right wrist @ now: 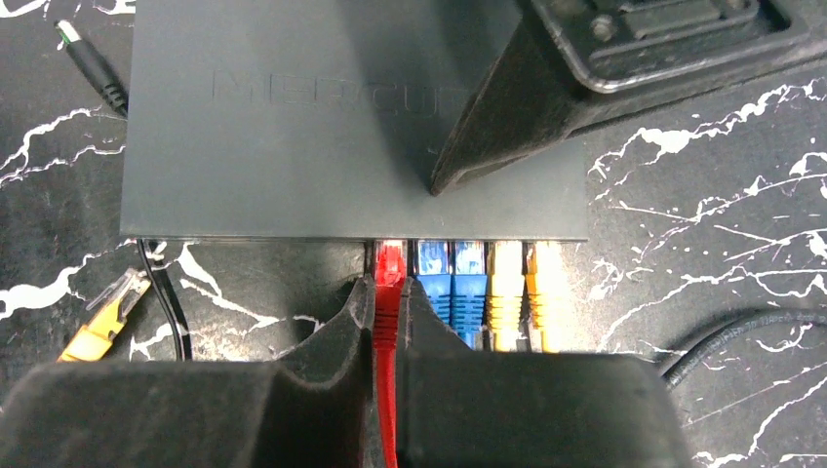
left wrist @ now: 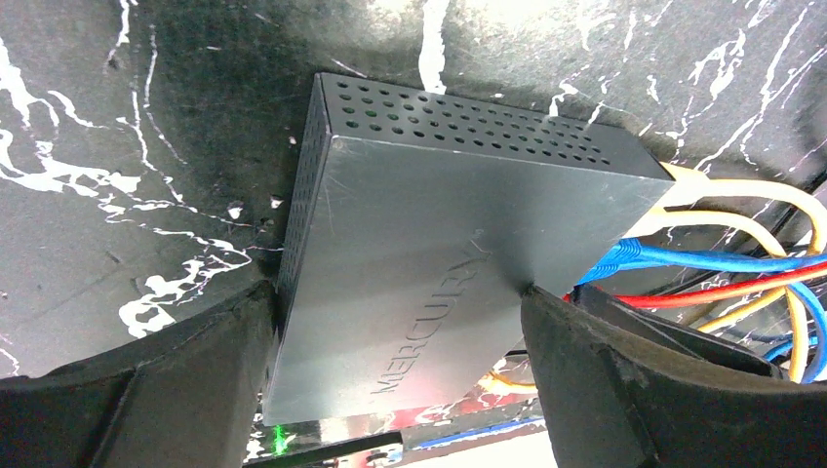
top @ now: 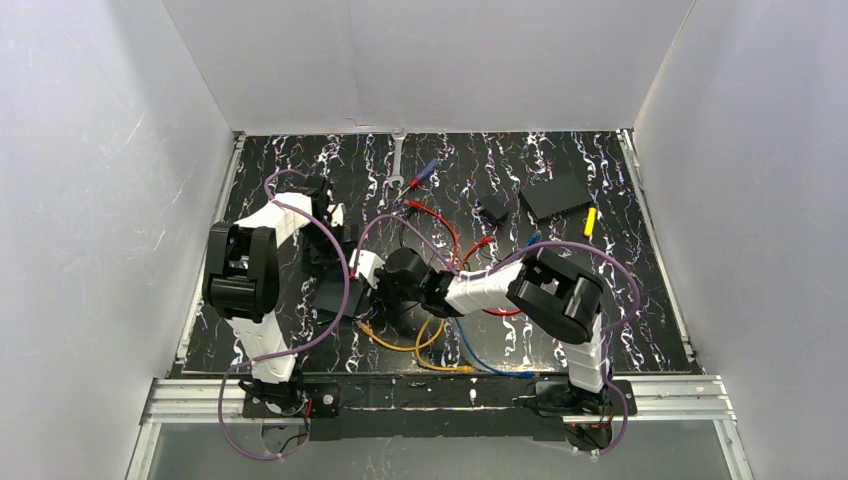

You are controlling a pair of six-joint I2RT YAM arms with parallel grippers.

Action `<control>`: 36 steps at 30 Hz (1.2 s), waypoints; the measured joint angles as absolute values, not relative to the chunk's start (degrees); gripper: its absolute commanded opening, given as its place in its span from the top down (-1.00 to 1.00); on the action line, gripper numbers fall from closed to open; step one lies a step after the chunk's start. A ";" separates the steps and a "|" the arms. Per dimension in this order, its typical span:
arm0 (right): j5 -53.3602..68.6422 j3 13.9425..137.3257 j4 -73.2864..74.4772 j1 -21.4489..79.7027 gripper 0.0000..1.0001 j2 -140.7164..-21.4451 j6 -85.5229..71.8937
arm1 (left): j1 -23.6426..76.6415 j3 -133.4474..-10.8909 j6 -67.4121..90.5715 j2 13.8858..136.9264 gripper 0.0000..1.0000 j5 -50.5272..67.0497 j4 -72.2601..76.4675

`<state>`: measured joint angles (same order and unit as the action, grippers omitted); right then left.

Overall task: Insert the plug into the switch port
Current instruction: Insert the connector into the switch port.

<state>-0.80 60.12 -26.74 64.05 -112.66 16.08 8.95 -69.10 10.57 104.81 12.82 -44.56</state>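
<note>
**Spotter A:** Your right jaws are clenched on the red plug (right wrist: 389, 278), low in the middle of the right wrist view. The right fingers (right wrist: 332, 361) pinch the cable just behind the plug's head. Its nose sits in the mouth of a port on the switch (right wrist: 322, 127), just beside two blue plugs (right wrist: 451, 288) and two yellow plugs (right wrist: 517, 292). I can't tell whether it has latched.

**Spotter B:** Your left jaws are open, with one finger on top of the switch. In the left wrist view that finger meets its top face at the bottom of the frame, and the box fills the centre.

**Spotter A:** The main risk is pushing off-axis. If your wrist is angled to the port, the plug may jam at the lip or bend its clip instead of seating.

**Spotter B:** Watch the nearest blue plug too. Your right finger is almost against it, so a sideways drift could lever it or block your travel.

**Spotter A:** The switch could also give way. Your left finger only rests on its smooth top, so a hard shove may slide it back across the counter (right wrist: 702, 195).

**Spotter B:** The loose yellow plug (right wrist: 98, 327) at lower left lies near the edge with the ports. Dragging the box could snag its cable.
</note>
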 measured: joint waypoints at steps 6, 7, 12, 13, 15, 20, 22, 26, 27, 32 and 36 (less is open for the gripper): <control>1.08 61.23 -26.00 63.48 0.97 -113.10 14.44 | 9.50 -69.14 10.04 104.79 -0.75 12.62 -44.62; 1.39 61.32 -25.82 63.42 0.97 -113.10 14.24 | 9.58 -69.14 9.96 104.79 -0.75 12.58 -44.64; 1.80 61.32 -25.87 63.37 0.97 -113.10 13.82 | 10.17 -69.25 9.32 104.71 -0.73 12.08 -44.88; 1.76 61.28 -25.96 63.37 0.97 -113.10 13.82 | 10.37 -69.28 9.08 104.71 -0.71 11.90 -44.97; 1.69 61.06 -26.39 63.37 0.97 -113.10 13.82 | 10.74 -69.36 8.67 104.66 -0.67 11.57 -45.12; 1.67 60.45 -27.77 63.37 0.97 -113.21 13.82 | 11.25 -69.43 7.62 104.57 -0.62 11.31 -45.43; 1.67 60.07 -28.69 63.37 0.97 -113.25 13.82 | 11.44 -69.43 7.16 104.53 -0.61 11.22 -45.50; 1.76 59.75 -29.50 63.37 0.97 -113.32 13.76 | 11.88 -69.41 6.00 104.40 -0.61 11.03 -45.69; 1.87 59.51 -30.11 63.37 0.97 -113.36 13.76 | 11.97 -69.41 5.74 104.38 -0.61 11.03 -45.74; 2.31 57.74 -34.26 63.33 0.97 -113.75 13.67 | 12.19 -69.38 4.86 104.27 -0.64 10.79 -45.89; 2.57 56.40 -38.44 62.98 0.90 -114.50 13.82 | 12.23 -69.78 5.15 104.31 -0.65 9.69 -46.02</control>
<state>2.57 56.40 -38.44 62.98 -114.50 13.82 12.23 -69.78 5.15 104.31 9.69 -46.02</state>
